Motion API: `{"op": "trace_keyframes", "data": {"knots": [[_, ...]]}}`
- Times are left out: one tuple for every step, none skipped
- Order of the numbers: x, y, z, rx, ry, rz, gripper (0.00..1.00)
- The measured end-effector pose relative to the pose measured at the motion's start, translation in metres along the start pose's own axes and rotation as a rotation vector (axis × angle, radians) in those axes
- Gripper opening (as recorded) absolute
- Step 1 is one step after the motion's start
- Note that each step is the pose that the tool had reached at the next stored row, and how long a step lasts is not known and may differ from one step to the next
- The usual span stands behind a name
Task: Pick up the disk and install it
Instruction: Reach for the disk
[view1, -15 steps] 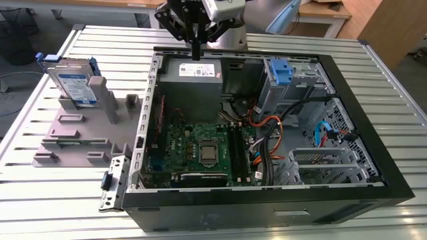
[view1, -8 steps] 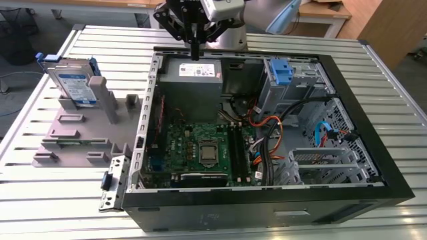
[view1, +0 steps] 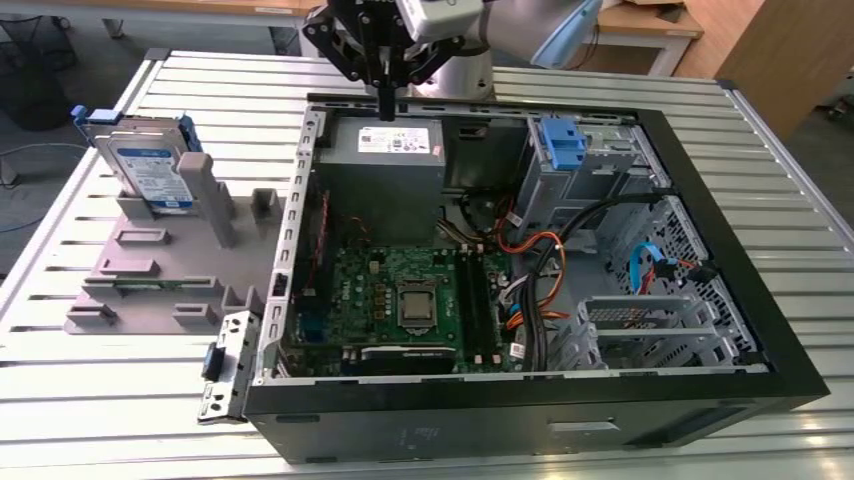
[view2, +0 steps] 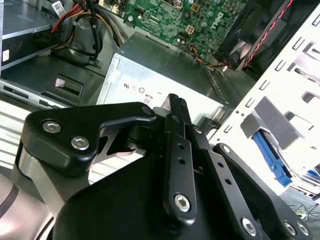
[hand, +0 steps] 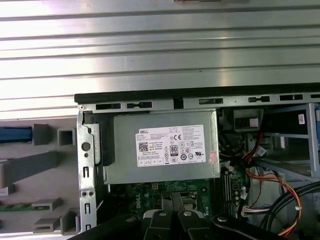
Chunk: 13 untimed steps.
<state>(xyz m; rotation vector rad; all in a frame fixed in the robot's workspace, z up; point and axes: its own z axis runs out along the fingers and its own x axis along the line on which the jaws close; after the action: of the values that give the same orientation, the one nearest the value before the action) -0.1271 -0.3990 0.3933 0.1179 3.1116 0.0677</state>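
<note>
My hand (view1: 387, 112) hangs just above the power supply (view1: 384, 150), empty, fingers seemingly pressed together. The disk (view1: 144, 165) stands upright in its grey rack (view1: 160, 255), well apart from the power supply, probably so its edge is easy to grasp.

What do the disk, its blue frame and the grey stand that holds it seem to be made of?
The disk: probably metal, judging by its silvery top part; the white-and-blue label looks like paper or film.
The blue frame: likely plastic, with a bright, even colour and little shine.
The grey stand: seems to be plastic, perhaps moulded or printed, with a dull, uniform grey surface, blocky shapes and no metallic glint.
</note>
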Motion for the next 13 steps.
{"op": "trace_keyframes", "data": {"knots": [[0.0008,0.0000,-0.0001,0.0001,-0.0003,0.000,0.11],[0.0016,-0.0001,0.0000,0.0000,-0.0006,0.000,0.11],[0.0019,-0.0001,-0.0001,0.0000,-0.0007,0.000,0.11],[0.0019,-0.0001,-0.0001,0.0000,-0.0007,0.000,0.11],[0.0019,-0.0001,-0.0001,-0.0001,-0.0007,0.000,0.11],[0.0026,-0.0002,-0.0001,0.0000,-0.0007,0.000,0.11],[0.0032,-0.0002,-0.0001,0.0000,-0.0007,0.000,0.11],[0.0032,-0.0002,-0.0001,-0.0001,-0.0007,0.000,0.11],[0.0032,-0.0002,-0.0001,-0.0001,-0.0007,0.000,0.11],[0.0032,-0.0002,-0.0001,0.0000,-0.0008,0.000,0.11],[0.0033,-0.0002,-0.0001,-0.0001,-0.0007,0.000,0.11],[0.0033,-0.0002,-0.0001,0.0000,-0.0007,0.000,0.11],[0.0033,-0.0002,-0.0001,0.0000,-0.0007,0.000,0.11]]}}
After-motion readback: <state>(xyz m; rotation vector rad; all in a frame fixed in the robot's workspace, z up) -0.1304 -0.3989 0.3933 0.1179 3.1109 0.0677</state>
